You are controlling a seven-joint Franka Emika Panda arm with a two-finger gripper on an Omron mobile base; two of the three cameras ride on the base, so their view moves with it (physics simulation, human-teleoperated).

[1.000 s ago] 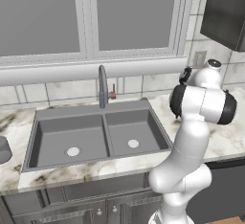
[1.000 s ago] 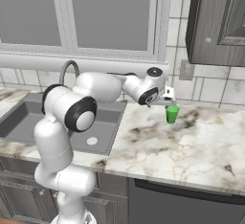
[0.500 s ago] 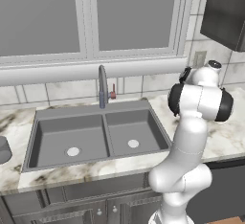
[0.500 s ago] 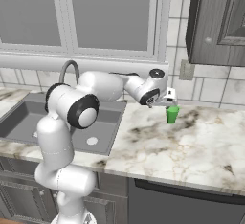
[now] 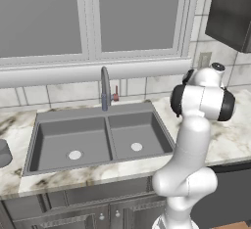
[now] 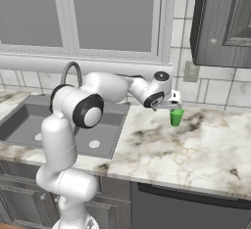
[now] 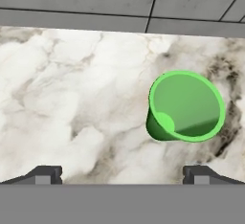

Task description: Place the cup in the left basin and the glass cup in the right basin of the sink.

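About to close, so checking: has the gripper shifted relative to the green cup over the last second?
Yes. In the right base view the gripper has come down to the cup, which stands unmoved on the counter. Jaws open.

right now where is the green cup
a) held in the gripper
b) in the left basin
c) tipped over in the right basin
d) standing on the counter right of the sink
d: the green cup stands upright on the marble counter to the right of the sink, with the open gripper just above it and not holding it.
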